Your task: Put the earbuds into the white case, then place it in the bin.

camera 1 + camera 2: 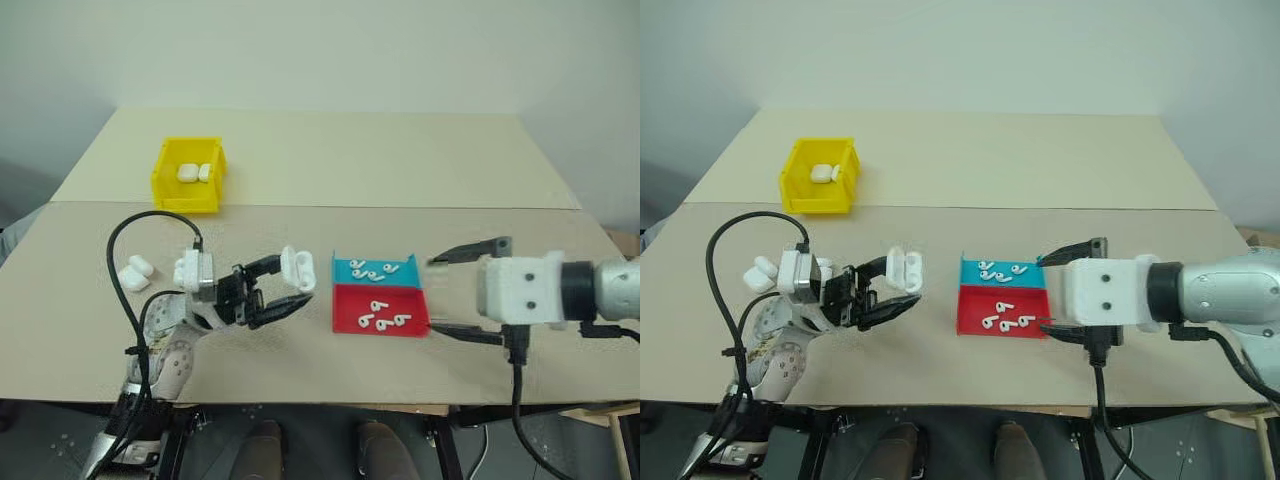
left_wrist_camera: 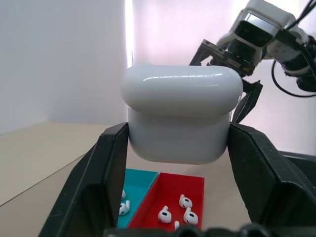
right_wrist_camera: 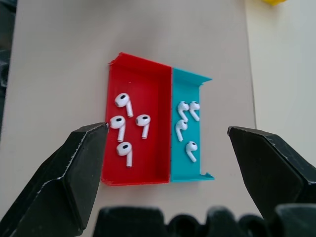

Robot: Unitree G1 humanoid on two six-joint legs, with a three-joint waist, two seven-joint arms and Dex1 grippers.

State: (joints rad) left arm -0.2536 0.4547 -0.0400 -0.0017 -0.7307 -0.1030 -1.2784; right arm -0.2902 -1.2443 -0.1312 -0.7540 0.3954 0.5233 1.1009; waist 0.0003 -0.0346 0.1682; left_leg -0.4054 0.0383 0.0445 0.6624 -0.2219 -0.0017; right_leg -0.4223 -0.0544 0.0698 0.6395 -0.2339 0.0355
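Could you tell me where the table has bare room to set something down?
The far table right of the yellow bin is bare, as is the near strip in front of the teal-and-red tray. It is crowded between the tray and the spare cases.

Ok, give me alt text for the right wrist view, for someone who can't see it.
The open right gripper hangs over a two-part tray on the tan table. Four white earbuds lie in its red half and four in its teal half.
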